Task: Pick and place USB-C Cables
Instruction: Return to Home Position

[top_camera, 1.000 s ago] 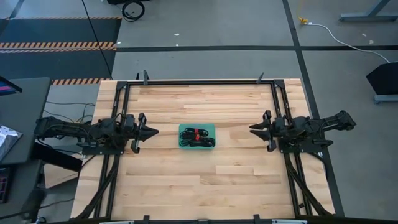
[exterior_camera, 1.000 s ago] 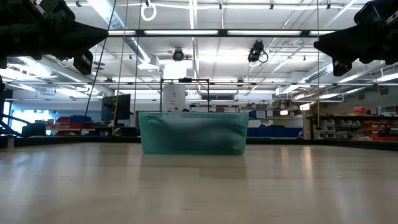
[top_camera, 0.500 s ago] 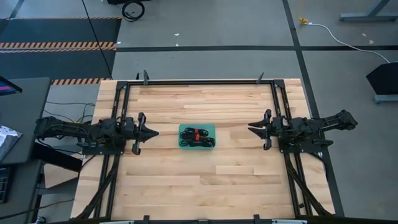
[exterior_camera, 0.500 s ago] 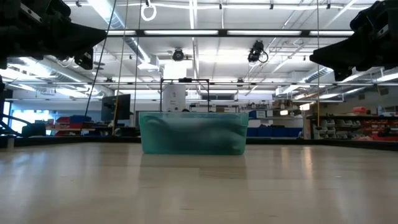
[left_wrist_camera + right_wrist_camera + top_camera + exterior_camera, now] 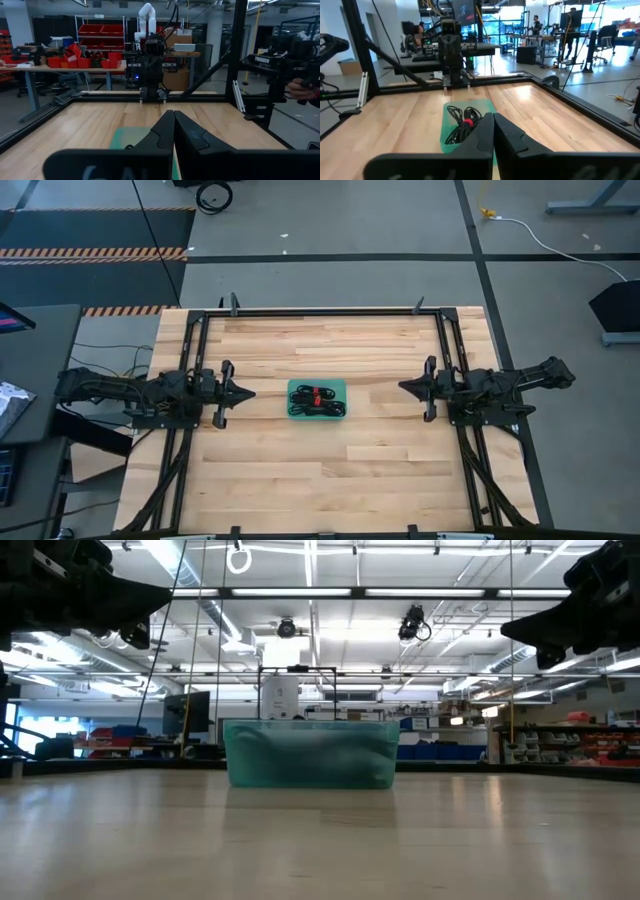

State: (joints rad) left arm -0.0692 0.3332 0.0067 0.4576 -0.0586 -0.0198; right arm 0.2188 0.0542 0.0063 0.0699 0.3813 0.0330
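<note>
From above, the light wooden table sits on a grey floor with dark lines. A black frame runs round the table. The teal tray stands in the middle, and the USB-C cables lie inside it, a black heap with a red tie. The left gripper hangs near the left side and the right gripper near the right, both well apart from the tray

From table height, the tray looks cloudy, with a big room and ceiling lights behind

In the left wrist view, the fingers are pressed together and hold nothing. They hide most of the tray. Red bins stand far back

In the right wrist view, that gripper's fingers are pressed together and empty too, with the cables just past them
</note>
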